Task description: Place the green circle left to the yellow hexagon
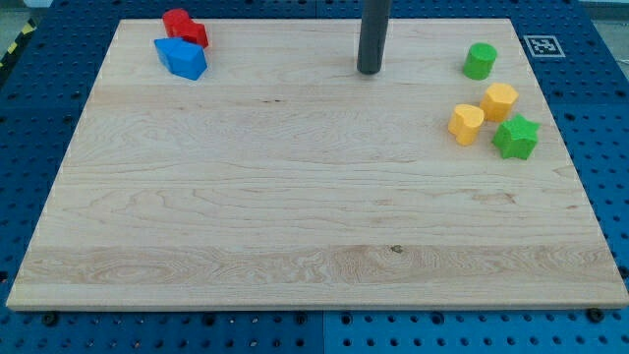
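The green circle point(480, 61) stands near the view's top right of the wooden board point(295, 216). The yellow hexagon point(499, 101) lies just below it, slightly to the right. A yellow heart-like block point(466, 124) sits to the lower left of the hexagon, and a green star point(516, 137) to its lower right. My tip point(370, 71) is at the view's top centre, well to the left of the green circle and touching no block.
Two red blocks point(184, 29) and two blue blocks point(181, 58) sit together at the view's top left. A blue pegboard point(600, 128) surrounds the board, with a marker tag point(543, 45) at the top right.
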Controlling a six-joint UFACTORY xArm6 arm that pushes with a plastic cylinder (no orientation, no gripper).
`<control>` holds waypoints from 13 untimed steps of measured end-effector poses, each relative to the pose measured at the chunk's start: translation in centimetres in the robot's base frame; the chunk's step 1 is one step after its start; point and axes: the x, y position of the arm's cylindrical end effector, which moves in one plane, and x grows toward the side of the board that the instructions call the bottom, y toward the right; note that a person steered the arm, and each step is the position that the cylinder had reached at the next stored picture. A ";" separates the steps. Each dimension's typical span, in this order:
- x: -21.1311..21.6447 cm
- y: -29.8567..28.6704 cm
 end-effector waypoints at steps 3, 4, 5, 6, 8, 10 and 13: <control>-2.0 7.6; -2.6 7.6; -3.5 9.5; -2.8 12.1; -2.6 17.0; -0.5 15.0; 2.2 14.8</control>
